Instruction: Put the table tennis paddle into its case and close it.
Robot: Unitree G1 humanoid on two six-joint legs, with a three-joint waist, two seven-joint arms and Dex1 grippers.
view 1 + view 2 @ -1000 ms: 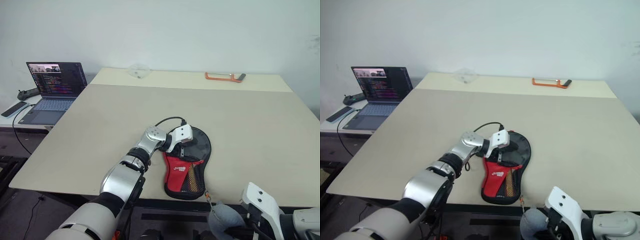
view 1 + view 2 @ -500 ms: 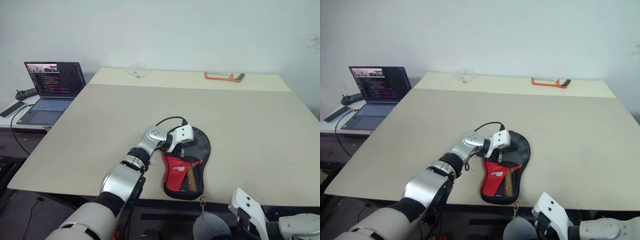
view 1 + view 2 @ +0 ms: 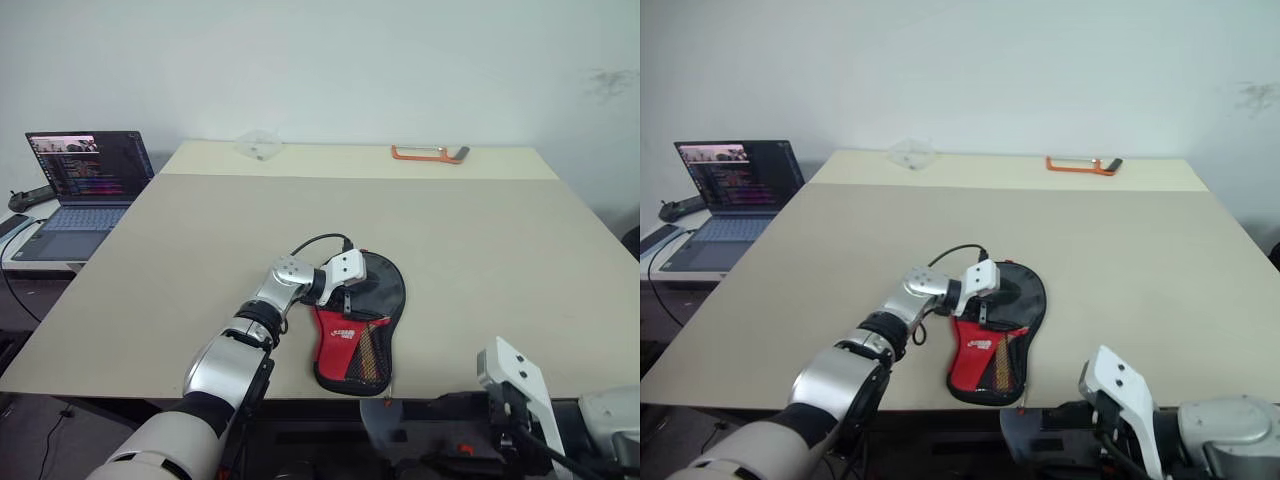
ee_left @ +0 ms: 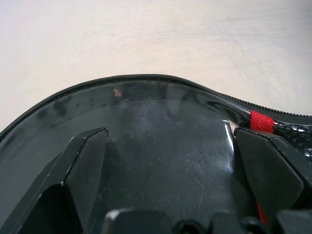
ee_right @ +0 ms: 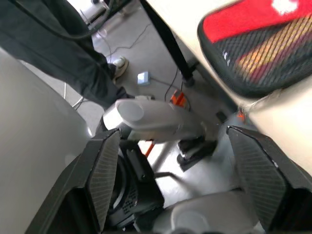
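Nearest, the right gripper [image 5: 180, 161] hangs wide apart and empty off the table's front edge, while beyond it the paddle-shaped black fabric case [image 3: 360, 330] with its red panel lies flat on the beige table [image 3: 480, 240], the spread, empty left gripper [image 4: 170, 161] resting on its clear round side.

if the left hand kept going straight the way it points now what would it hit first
Probably the case itself: the left hand, fingers apart, already sits right over its clear round side, with bare table beyond its rim.
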